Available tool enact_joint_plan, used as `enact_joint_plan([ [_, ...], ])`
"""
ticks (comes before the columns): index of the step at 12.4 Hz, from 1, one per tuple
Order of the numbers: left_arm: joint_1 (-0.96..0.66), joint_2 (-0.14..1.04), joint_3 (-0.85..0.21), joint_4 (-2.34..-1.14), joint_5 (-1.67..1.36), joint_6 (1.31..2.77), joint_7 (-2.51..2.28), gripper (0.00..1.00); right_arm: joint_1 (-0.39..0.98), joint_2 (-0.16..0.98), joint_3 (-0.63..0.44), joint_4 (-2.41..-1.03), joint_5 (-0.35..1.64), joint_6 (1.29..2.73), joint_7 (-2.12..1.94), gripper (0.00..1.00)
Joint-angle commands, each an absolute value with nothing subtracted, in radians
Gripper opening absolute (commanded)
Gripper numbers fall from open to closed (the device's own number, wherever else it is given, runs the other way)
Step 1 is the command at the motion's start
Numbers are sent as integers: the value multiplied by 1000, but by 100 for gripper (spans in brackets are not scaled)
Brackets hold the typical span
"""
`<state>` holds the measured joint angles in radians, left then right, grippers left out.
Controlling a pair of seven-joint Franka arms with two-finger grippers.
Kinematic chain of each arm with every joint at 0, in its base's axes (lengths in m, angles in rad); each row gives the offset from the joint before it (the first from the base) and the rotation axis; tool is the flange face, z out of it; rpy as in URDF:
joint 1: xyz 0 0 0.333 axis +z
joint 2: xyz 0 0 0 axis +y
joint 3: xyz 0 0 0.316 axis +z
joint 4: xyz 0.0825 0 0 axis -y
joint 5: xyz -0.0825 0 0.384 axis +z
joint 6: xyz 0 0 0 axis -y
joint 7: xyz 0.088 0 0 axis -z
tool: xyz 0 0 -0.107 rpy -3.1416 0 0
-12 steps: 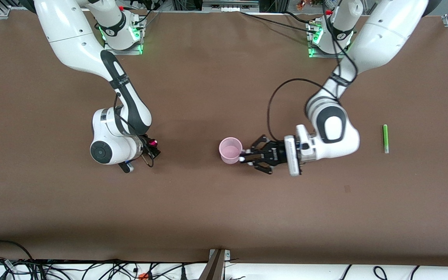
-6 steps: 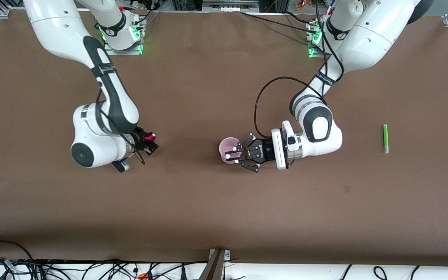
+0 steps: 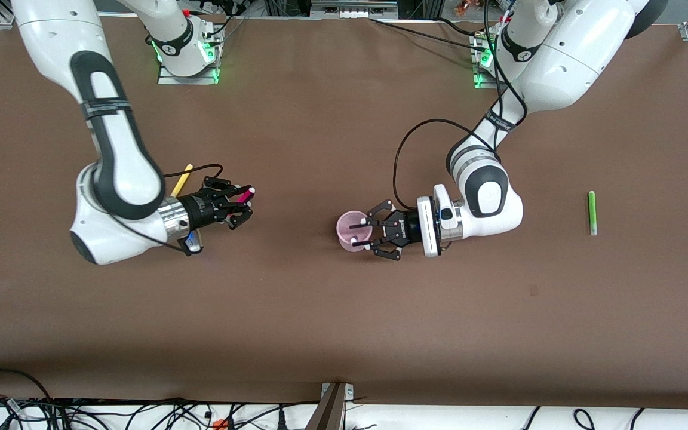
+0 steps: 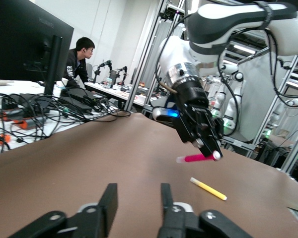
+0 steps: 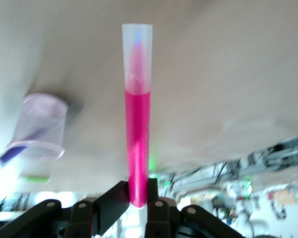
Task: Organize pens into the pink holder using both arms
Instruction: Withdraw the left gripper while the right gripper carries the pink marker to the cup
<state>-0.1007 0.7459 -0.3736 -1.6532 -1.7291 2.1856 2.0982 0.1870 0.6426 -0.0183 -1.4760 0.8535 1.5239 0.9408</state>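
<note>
Right gripper (image 3: 242,206) grips the magenta pen (image 3: 244,194) above the bench (image 3: 320,310), its arm half-hiding the yellow pen (image 3: 181,180); left gripper (image 3: 361,234), jaws parted, covers the pink holder (image 3: 350,230) at three o'clock.

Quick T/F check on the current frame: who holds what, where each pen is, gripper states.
1. The right gripper is shut on the magenta pen. True.
2. The green pen is in the cup. False: it lies on the table toward the left arm's end.
3. The left gripper is open over the cup. True.
4. The left gripper holds the yellow pen. False: that pen lies on the table beside the right arm's wrist, and the left gripper holds nothing.
5. A purple pen is in the cup. True, as the right wrist view shows.
</note>
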Motion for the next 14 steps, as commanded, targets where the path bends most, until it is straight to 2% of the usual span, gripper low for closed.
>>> enact_joint_plan([
  [1, -68, 709, -380, -1687, -1747, 2152, 2045, 92, 170, 634, -11, -1476, 1030, 1473, 934, 20],
  [4, -51, 648, -377, -1687, -1665, 2154, 1832, 91, 160, 640, -11, -1480, 1245, 1447, 933, 20],
  [8, 37, 589, -376, -1687, -1305, 2094, 1528, 91, 202, 679, -5, -1488, 1460, 1488, 901, 20],
  [14, 126, 505, -350, -1640, -759, 1853, 926, 89, 389, 704, -5, -1546, 1607, 1725, 811, 20],
])
